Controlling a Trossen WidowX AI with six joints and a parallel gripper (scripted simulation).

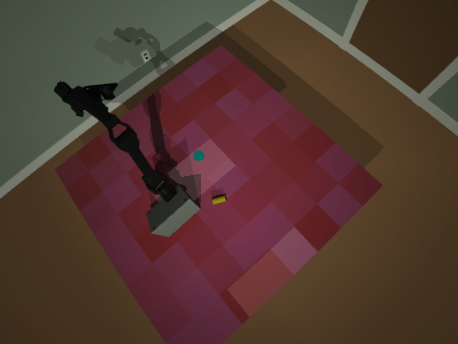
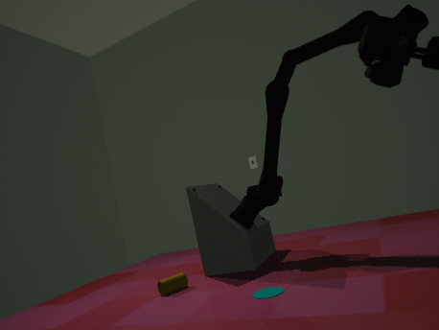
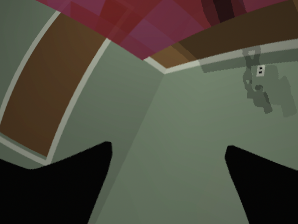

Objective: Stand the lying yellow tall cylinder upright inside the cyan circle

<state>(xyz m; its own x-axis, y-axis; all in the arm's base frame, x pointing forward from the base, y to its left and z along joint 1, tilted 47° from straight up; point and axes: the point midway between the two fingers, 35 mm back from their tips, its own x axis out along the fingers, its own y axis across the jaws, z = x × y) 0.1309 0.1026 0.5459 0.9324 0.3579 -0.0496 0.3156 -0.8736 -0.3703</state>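
Observation:
The yellow tall cylinder (image 1: 219, 200) (image 2: 173, 284) lies on its side on the mat, close to the robot's base. The flat cyan circle (image 1: 198, 155) (image 2: 268, 293) lies on the mat a short way from it, with nothing on it. My gripper (image 3: 170, 151) is open and empty; its two dark fingers stand wide apart in the wrist view, with only wall between them. It is held high and far from both cylinder and circle, and neither shows in the wrist view. In the exterior view the gripper is partly cut off at the right edge.
The grey wedge-shaped base (image 1: 175, 217) (image 2: 227, 245) stands beside the cylinder. The arm rises from it over the patchwork mat (image 1: 260, 240) (image 2: 335, 307). Green walls (image 2: 158, 120) (image 3: 200, 110) stand behind the arm, with a small outlet (image 1: 145, 55) (image 2: 253, 162) (image 3: 260, 70).

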